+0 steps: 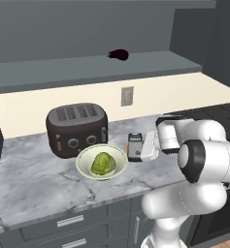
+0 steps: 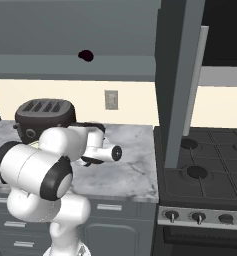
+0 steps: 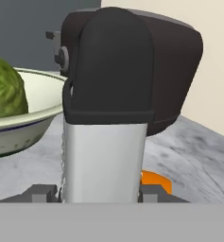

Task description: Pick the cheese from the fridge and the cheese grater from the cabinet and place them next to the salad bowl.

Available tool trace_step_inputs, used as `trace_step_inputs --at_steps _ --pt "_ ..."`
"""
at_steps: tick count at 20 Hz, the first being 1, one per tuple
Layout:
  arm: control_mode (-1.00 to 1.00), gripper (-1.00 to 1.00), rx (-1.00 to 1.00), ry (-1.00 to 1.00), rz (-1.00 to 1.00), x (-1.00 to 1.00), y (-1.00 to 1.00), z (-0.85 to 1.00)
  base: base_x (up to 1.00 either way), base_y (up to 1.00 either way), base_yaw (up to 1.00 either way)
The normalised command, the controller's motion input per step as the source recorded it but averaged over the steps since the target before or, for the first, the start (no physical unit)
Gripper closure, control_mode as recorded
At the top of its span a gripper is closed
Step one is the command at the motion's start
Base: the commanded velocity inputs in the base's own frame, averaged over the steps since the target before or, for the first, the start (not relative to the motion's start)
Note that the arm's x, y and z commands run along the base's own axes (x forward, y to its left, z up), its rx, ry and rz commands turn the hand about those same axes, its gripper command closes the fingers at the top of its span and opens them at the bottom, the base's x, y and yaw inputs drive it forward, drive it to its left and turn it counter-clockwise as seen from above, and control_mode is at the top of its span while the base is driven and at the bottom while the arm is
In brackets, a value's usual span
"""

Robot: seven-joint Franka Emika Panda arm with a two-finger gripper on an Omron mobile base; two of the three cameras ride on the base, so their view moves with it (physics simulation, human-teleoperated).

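Observation:
My gripper [image 1: 139, 151] is shut on the cheese grater [image 1: 134, 145], a silver box with a black top handle, held upright just right of the salad bowl [image 1: 85, 156]. The cream bowl holds a green lettuce lump [image 1: 103, 163]. In the hand view the grater [image 3: 104, 156] stands between my fingertips [image 3: 40, 193], with the bowl [image 3: 19, 125] to its left. A small orange piece of cheese [image 3: 157, 182] lies on the counter behind the grater. Whether the grater's base touches the counter is hidden. The wall cabinet's shelf [image 1: 87, 68] runs above. The fridge is out of view.
A dark toaster [image 1: 77, 128] stands right behind the bowl. A purple eggplant [image 1: 119, 54] lies on the cabinet shelf. A black stove [image 2: 210, 170] adjoins the marble counter [image 1: 34, 179] on the right. Grey drawer fronts [image 1: 70, 222] sit below the counter edge.

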Motion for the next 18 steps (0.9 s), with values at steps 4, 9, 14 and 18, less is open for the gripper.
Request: trace_step_inputs --at_steps 4,9,14,18 --pt "-1.00 -1.00 0.00 0.00 0.00 0.00 0.00 0.00 0.00 0.00 0.00" --pt "-1.00 -1.00 0.00 0.00 0.00 0.00 0.00 0.00 0.00 0.00 0.00" --pt "-1.00 -1.00 0.00 0.00 0.00 0.00 0.00 0.00 0.00 0.00 0.00" --pt "-1.00 -1.00 0.00 0.00 0.00 -0.01 0.00 0.00 0.00 0.00 0.00"
